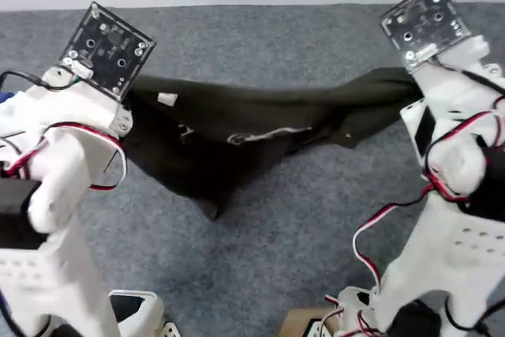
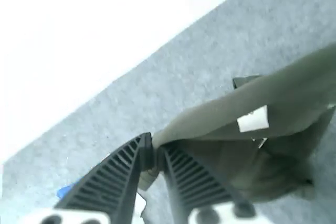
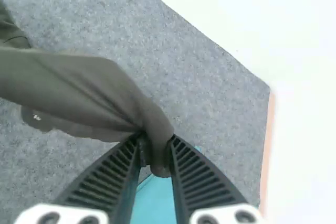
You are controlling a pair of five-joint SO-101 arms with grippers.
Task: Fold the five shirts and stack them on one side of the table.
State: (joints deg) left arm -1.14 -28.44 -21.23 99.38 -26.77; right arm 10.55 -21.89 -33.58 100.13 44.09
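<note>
From the high view, I see one dark olive shirt [image 1: 260, 136] pulled out in a long band above the grey mat [image 1: 300, 242], towards the mat's far edge. The left arm [image 1: 63, 163] is at one end and the right arm [image 1: 458, 171] at the other. The middle of the cloth sags in a loose point towards the mat's centre. A white neck label [image 1: 166, 99] shows on the cloth at the end by the left arm, and a thin pale marking runs across the shirt's middle.

On the left wrist view, my left claw [image 2: 152, 153] is all but closed, with a bunched corner of the olive shirt [image 2: 273, 103] pinched between its ribbed black fingers [image 2: 118, 169]. The cloth runs away from the tips over the grey mat [image 2: 220, 45]. The white neck label [image 2: 253, 119] lies on it a little way along.

On the right wrist view, my right claw [image 3: 156, 153] is likewise nearly closed, clamped on a gathered fold of the olive shirt [image 3: 79, 93]. The fabric trails off above the grey mat [image 3: 173, 61]. A teal patch [image 3: 157, 203] shows under the fingers, on the near side of the mat.
</note>
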